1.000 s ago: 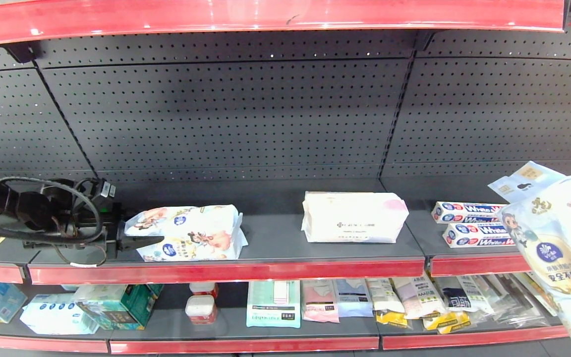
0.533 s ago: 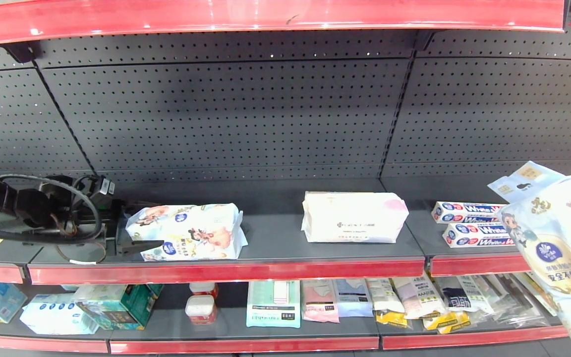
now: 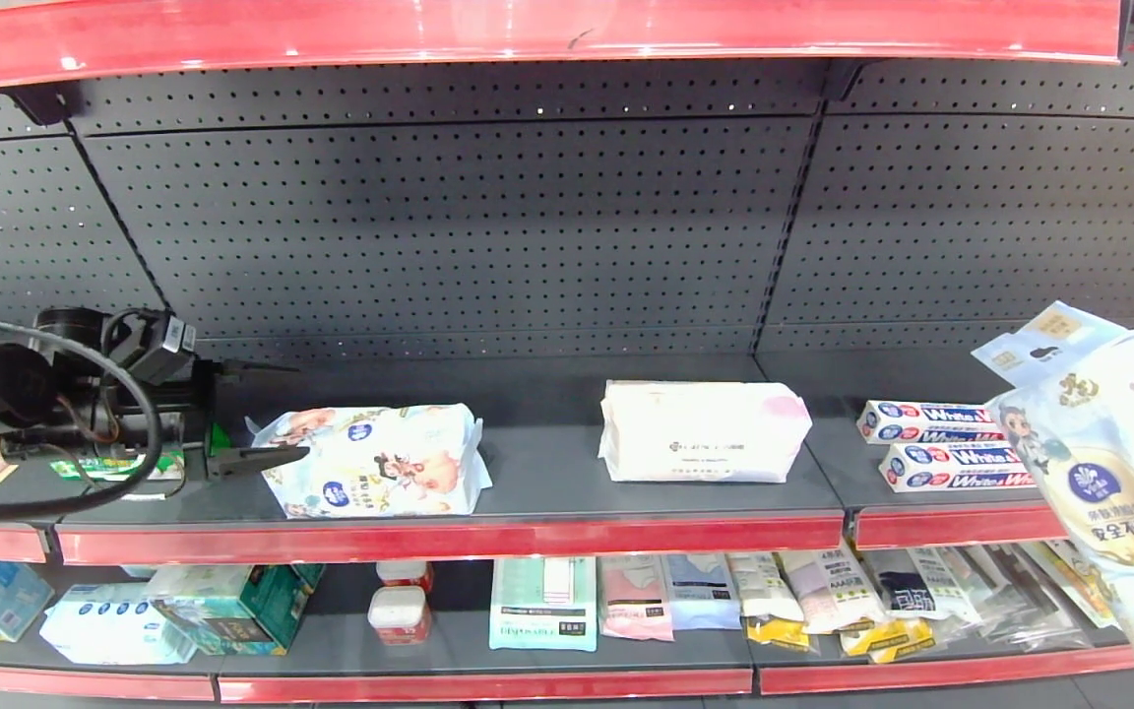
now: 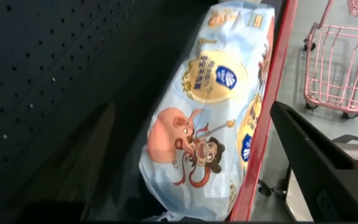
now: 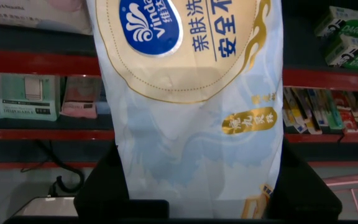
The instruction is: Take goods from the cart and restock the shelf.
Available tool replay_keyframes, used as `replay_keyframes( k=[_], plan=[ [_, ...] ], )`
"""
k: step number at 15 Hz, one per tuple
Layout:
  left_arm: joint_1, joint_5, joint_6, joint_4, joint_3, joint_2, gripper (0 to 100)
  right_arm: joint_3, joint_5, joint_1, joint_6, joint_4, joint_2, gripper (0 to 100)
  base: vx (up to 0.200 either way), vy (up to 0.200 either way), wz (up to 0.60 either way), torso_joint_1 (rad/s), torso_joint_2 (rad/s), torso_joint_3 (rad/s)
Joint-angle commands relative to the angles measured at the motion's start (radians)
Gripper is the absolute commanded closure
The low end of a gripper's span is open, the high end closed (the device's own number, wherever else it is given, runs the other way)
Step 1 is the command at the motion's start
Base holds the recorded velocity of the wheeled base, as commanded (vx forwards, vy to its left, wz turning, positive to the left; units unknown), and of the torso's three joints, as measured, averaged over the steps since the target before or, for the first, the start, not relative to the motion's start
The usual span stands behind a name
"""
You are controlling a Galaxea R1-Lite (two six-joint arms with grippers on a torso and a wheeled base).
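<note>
1. The left claw (image 3: pixel 299 411) has let go and drawn back leftward along the shelf (image 3: pixel 547 538). Its fingers (image 3: pixel 257 458) are spread wide, just at the end of the cartoon-printed wipes pack (image 3: pixel 375 461).
2. The pack lies flat near the shelf's front lip. I'd call that item stocked.
3. The right claw (image 5: pixel 204 193) pinches the bottom of a tall tissue bag (image 3: pixel 1108 473), now lifted a touch higher, out in front of the toothpaste boxes (image 3: pixel 951 453). It likely goes up next.
4. Both goods are soft, glossy film. The wipes pack is pillowy with crimped ends, and the bag is long and apt to sag.
5. The shelf is dark metal with a perforated back and a red front strip.
</note>
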Motion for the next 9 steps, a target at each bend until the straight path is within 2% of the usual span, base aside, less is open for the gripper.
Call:
replay_keyframes(
  k=[1, 3, 4, 8, 9],
  plan=[
    [0.0, -0.004, -0.003, -0.003, 0.004, -0.056, 0, -0.007, 0.001, 0.0, 0.0, -0.002, 0.012, 100, 0.0, 0.0, 0.0, 0.0, 0.0, 0.0],
    [0.008, -0.003, -0.015, -0.003, -0.002, -0.076, 0, -0.009, 0.003, 0.003, 0.0, 0.0, 0.014, 100, 0.0, 0.0, 0.0, 0.0, 0.0, 0.0],
    [0.019, -0.003, -0.046, -0.003, -0.005, -0.085, 0, -0.009, 0.004, 0.003, 0.0, 0.0, 0.014, 100, 0.0, 0.0, 0.0, 0.0, 0.0, 0.0],
    [0.046, -0.003, -0.279, -0.006, -0.007, -0.128, 0, -0.021, 0.007, 0.006, 0.0, -0.002, 0.028, 100, 0.0, 0.0, 0.0, 0.0, 0.0, 0.0],
    [0.046, -0.003, -0.317, -0.006, -0.007, -0.13, 0, -0.024, 0.007, 0.006, 0.0, -0.002, 0.032, 100, 0.0, 0.0, 0.0, 0.0, 0.0, 0.0]
  ],
)
